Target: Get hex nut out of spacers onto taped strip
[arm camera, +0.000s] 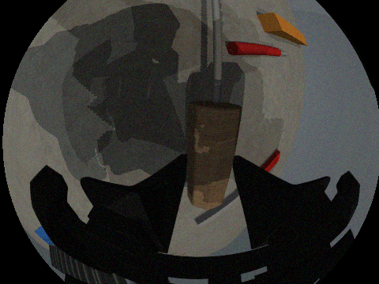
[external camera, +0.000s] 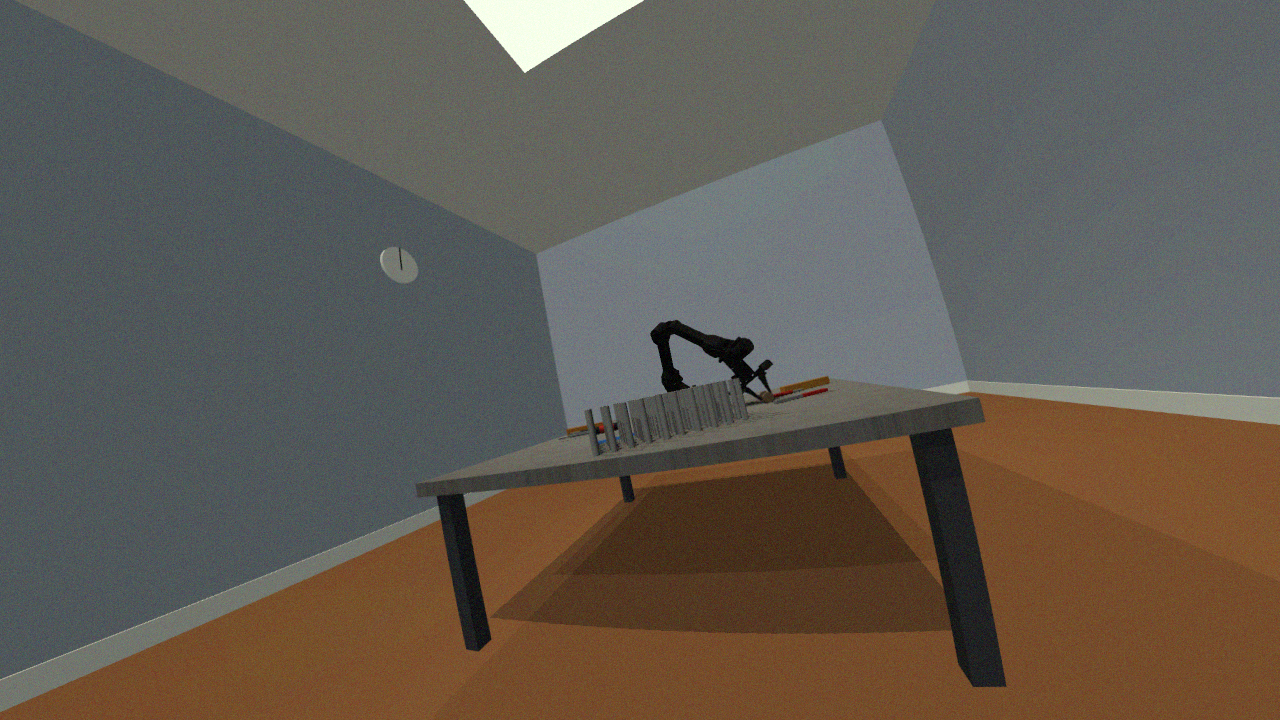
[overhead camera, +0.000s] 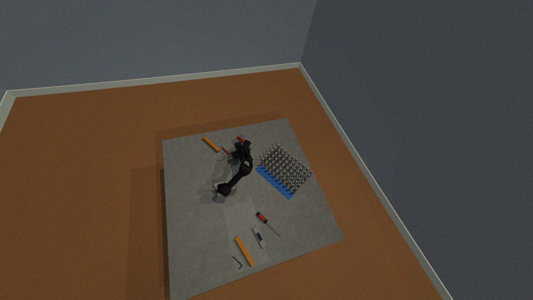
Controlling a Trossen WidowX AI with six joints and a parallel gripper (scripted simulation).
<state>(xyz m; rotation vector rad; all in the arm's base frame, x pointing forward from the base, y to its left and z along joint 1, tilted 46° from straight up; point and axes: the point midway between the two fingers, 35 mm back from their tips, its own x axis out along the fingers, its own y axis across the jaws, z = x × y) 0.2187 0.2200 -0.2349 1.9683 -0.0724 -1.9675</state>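
Room: blue-grey walls (overhead camera: pixel 149 37) (external camera: pixel 268 358) stand around an orange-brown floor (overhead camera: pixel 93 149) (external camera: pixel 716 582); a round wall clock (external camera: pixel 399 265) hangs on one.
Table: my grey tabletop (overhead camera: pixel 193 223) (external camera: pixel 850 420) carries everything I work with.
Gripper: my gripper (overhead camera: pixel 235 154) (external camera: pixel 766 395) (arm camera: pixel 211 160) is clamped on a wooden handle (external camera: pixel 767 396) (arm camera: pixel 213 151), one finger on each side.
Metal shaft: it (overhead camera: pixel 224 158) (arm camera: pixel 217 47) runs out from the far end of that handle, away from the spacers. Whether it touches the table, I cannot tell.
Red handles: a small red-handled tool (overhead camera: pixel 225 151) (arm camera: pixel 211 160) lies just beside my shaft; another red-handled tool (overhead camera: pixel 241 139) (external camera: pixel 814 392) (arm camera: pixel 211 160) lies partly under my arm (overhead camera: pixel 234 180) (external camera: pixel 707 340) as seen from above.
Near orange bar: it (overhead camera: pixel 211 144) (external camera: pixel 805 384) (arm camera: pixel 280 28) lies past the small red one.
Blue taped strip: it (overhead camera: pixel 275 182) (arm camera: pixel 43 235) runs along the front of the spacers, apart from my gripper.
Metal spacers: they (overhead camera: pixel 312 172) (external camera: pixel 623 425) (arm camera: pixel 75 264) stand upright in close rows.
Hex nut: too small for me to make out, so I cannot tell its place.
Far side: a red-and-black screwdriver (overhead camera: pixel 262 218), a grey tool with a dark inset (overhead camera: pixel 257 231), a second orange bar (overhead camera: pixel 244 251) and a hex key (overhead camera: pixel 238 261) lie well apart from me.
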